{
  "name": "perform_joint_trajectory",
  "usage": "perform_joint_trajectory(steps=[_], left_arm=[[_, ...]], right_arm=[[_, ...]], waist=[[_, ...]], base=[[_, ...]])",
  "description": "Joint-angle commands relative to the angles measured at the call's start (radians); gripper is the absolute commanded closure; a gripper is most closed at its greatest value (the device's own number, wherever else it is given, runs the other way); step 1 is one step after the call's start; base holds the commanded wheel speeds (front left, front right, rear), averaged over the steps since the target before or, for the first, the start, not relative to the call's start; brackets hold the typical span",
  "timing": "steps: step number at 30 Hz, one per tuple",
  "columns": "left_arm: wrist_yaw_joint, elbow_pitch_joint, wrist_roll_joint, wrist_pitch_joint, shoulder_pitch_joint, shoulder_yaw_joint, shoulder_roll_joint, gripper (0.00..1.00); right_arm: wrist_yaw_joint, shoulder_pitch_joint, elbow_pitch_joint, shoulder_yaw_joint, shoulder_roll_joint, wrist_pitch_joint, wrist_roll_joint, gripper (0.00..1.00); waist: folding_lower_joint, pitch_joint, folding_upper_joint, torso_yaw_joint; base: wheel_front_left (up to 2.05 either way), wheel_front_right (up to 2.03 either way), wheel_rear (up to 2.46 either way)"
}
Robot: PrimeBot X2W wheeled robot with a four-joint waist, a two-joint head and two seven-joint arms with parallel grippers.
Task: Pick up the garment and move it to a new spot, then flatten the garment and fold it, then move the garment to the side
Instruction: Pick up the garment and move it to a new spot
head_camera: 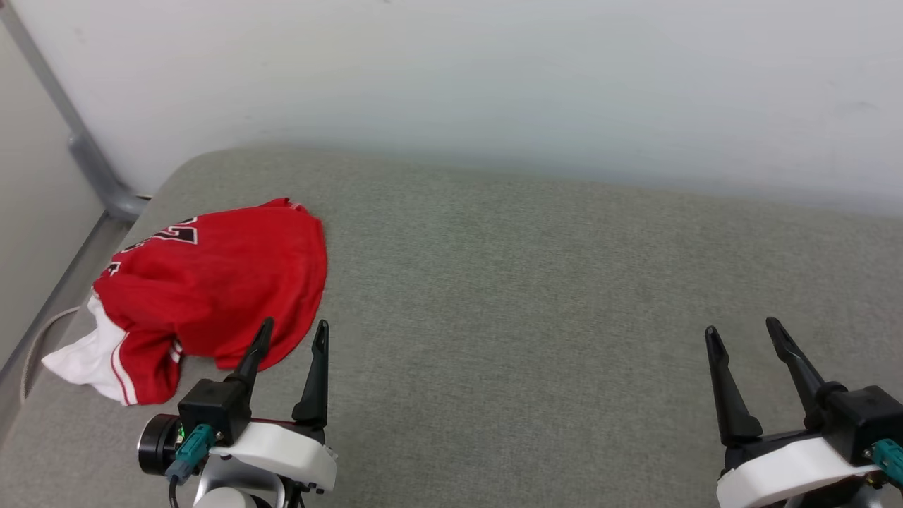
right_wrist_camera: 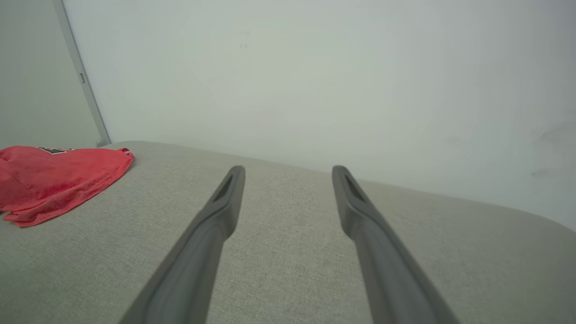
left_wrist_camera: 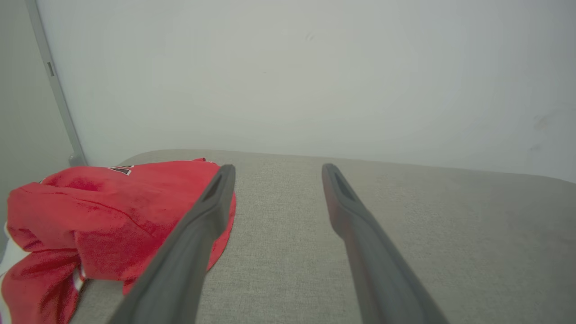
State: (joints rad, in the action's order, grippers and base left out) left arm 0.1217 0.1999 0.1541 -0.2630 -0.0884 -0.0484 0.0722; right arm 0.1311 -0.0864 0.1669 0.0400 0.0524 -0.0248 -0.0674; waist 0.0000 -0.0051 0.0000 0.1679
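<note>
Nearest the head camera, the left gripper point(head_camera: 294, 324) is seen poised just beside the near hem of the garment point(head_camera: 219, 282). That shirt lies crumpled at the left end of the grey cushion point(head_camera: 536, 296), with one white sleeve point(head_camera: 85, 356) spilled toward the edge. Picking up is judged to be the step in hand. A pinch is best taken on a raised fold rather than the flat hem, so that the thin fabric is caught and not pushed along. Both pairs of fingers are spread wide; nothing is held, and no contact can be made out. The right gripper point(head_camera: 741, 326) is well apart, over bare cushion.
</note>
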Motion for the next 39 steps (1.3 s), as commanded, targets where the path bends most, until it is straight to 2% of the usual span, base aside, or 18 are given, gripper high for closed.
perform_joint_trajectory(steps=[1, 11, 19, 28, 32, 39], left_arm=[[-0.003, 0.001, 0.002, -0.003, -0.012, 0.004, -0.002, 0.00], [-0.008, 0.000, 0.004, -0.003, -0.009, 0.028, 0.002, 0.00], [-0.006, 0.001, 0.005, -0.003, 0.007, 0.040, 0.002, 0.00], [-0.001, 0.002, 0.005, -0.003, 0.005, 0.045, 0.002, 0.00], [-0.002, 0.005, 0.005, -0.003, 0.001, 0.048, 0.002, 0.00], [0.003, 0.056, 0.068, 0.008, -0.050, 0.051, 0.004, 0.00]], right_arm=[[-0.001, 0.003, 0.005, -0.007, -0.003, -0.002, 0.004, 0.00], [-0.001, 0.037, -0.016, -0.054, -0.003, -0.019, 0.009, 0.00], [-0.001, 0.047, -0.033, -0.065, -0.003, -0.029, -0.010, 0.00], [-0.001, 0.051, -0.054, -0.063, -0.003, -0.038, -0.022, 0.00], [-0.001, 0.053, -0.062, -0.058, -0.003, -0.037, -0.030, 0.00], [-0.001, 0.066, -0.060, -0.056, -0.001, -0.030, -0.012, 0.00]], waist=[[0.0000, 0.004, 0.0000, 0.051], [0.0000, 0.013, 0.0000, 0.197], [0.0000, 0.012, 0.0000, 0.270], [0.0000, 0.013, 0.0000, 0.294], [0.0000, 0.015, 0.0000, 0.290], [0.0000, 0.053, 0.0000, 0.266]], base=[[0.00, 0.00, 0.00], [0.00, 0.00, 0.00], [0.00, 0.00, 0.00], [0.00, 0.00, 0.00], [0.00, 0.00, 0.00], [0.00, 0.00, 0.00]])
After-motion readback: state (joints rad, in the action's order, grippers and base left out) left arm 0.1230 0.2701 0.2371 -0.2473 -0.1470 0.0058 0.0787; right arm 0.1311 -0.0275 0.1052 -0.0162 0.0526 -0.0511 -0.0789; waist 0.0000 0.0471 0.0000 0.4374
